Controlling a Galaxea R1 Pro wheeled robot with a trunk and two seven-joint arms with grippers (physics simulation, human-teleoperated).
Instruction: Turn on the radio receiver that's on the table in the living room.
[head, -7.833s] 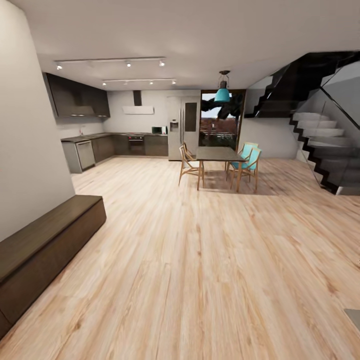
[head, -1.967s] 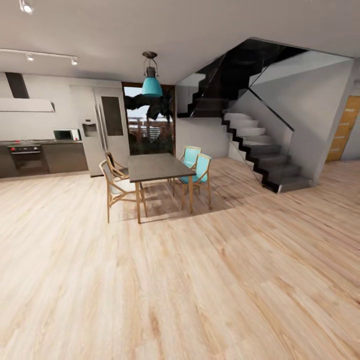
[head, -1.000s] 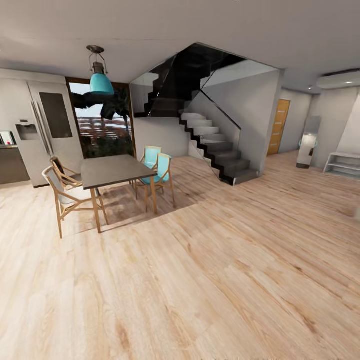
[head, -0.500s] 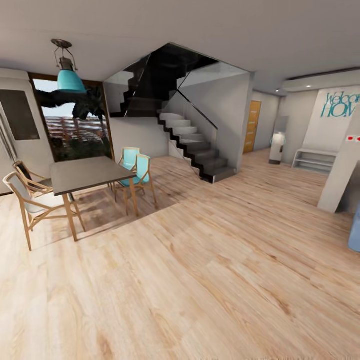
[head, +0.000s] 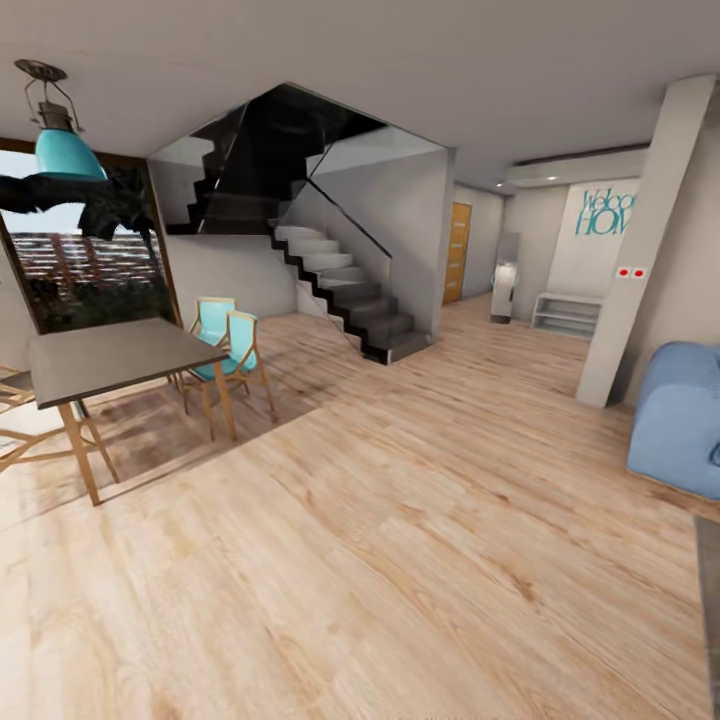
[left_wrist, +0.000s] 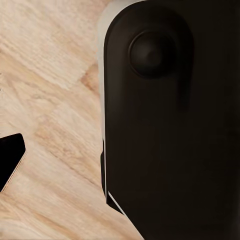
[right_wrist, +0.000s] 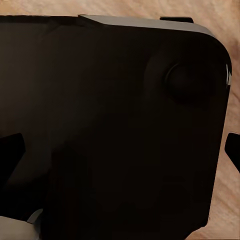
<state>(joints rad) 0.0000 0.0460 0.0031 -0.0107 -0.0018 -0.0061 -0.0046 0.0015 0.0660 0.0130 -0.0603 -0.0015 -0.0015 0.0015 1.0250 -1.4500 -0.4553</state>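
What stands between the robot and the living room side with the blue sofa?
Nothing visible: open wood floor runs to the blue sofa. A white pillar stands beside it, and the dining table sits far left. The radio is not yet seen.

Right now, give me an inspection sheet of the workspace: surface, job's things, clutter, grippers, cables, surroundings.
Surface: wood floor, open ahead.
Job's things: radio receiver nothing seen; low grey table nothing seen; a blue sofa at the right edge suggests the living room lies that way.
Clutter: nothing seen on the floor ahead.
Grippers: in the wrist views, dark robot housing blocks most of the picture; cannot tell whether the fingers are open or shut.
Cables: nothing seen.
Surroundings: dining table with turquoise chairs at left, teal pendant lamp, black staircase, orange door, white pillar.
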